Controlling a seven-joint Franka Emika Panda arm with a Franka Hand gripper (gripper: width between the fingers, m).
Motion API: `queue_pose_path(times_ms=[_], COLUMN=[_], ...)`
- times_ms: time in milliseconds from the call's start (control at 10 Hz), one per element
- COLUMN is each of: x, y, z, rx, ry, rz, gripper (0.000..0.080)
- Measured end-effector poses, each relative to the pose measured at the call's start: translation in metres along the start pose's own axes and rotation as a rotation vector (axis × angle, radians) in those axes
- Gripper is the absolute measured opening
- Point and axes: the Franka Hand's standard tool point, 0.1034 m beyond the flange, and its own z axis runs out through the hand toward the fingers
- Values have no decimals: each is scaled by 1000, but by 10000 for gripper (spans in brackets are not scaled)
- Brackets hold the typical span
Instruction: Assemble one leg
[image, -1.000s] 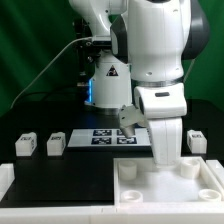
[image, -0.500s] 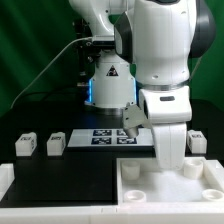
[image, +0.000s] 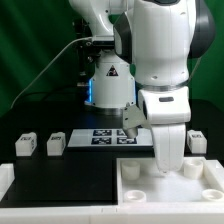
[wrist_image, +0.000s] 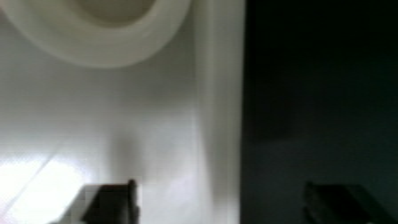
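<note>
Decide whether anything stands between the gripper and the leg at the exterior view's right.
Nothing visible does. The gripper, jaws open, hangs low over the tabletop. The leg stands on the table just beside it toward the exterior view's right, with only a bare gap between.

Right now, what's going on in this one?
The Panda arm's gripper hangs low over the white tabletop at the exterior view's right. In the wrist view its fingers stand apart with nothing held between them, above the tabletop's edge near a corner hole. No leg is being handled: one leg and a second leg sit loose at the exterior view's left, beside the marker board, and a third leg sits behind the tabletop.
</note>
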Motion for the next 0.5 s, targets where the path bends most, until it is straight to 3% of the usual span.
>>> queue_pose_path(times_ms=[100, 200, 500], x=[0, 0, -1], y=[0, 0, 0], z=[0, 0, 1], rx=[0, 1, 2], ry=[0, 0, 0], rz=[0, 1, 2], gripper=[587, 630, 649])
